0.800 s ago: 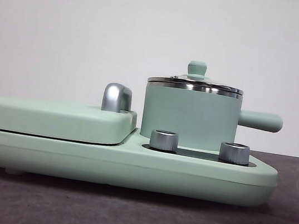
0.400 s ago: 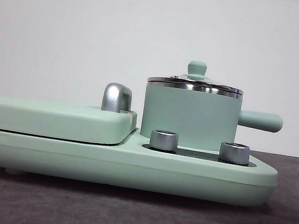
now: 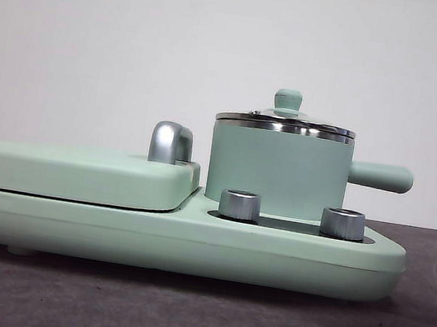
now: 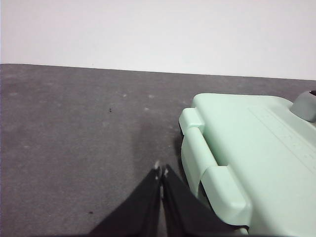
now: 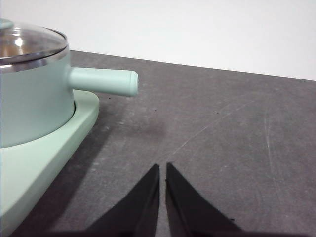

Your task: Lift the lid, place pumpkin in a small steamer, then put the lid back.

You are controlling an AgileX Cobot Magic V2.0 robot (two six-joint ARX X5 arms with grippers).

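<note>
The small steamer [image 3: 278, 171], a mint-green pot with a straight side handle [image 3: 379, 177], stands on the right half of the mint-green cooker base [image 3: 174, 239]. The glass lid [image 3: 286, 116] with its green knob rests on the pot. The right wrist view shows the same steamer [image 5: 29, 98] and lid [image 5: 27, 44]. The pumpkin is out of view. My left gripper [image 4: 161, 172] hovers shut over the dark mat beside the flat cover's end. Shut too, my right gripper [image 5: 162, 168] hangs over the mat beyond the pot's handle. Neither gripper appears in the front view.
A large flat mint-green cover [image 3: 77, 171] with a chrome handle [image 3: 171, 142] fills the base's left half. Two chrome dials [image 3: 239, 204] sit in front of the pot. Dark grey mat [image 5: 222, 138] surrounds the cooker, with a white wall behind.
</note>
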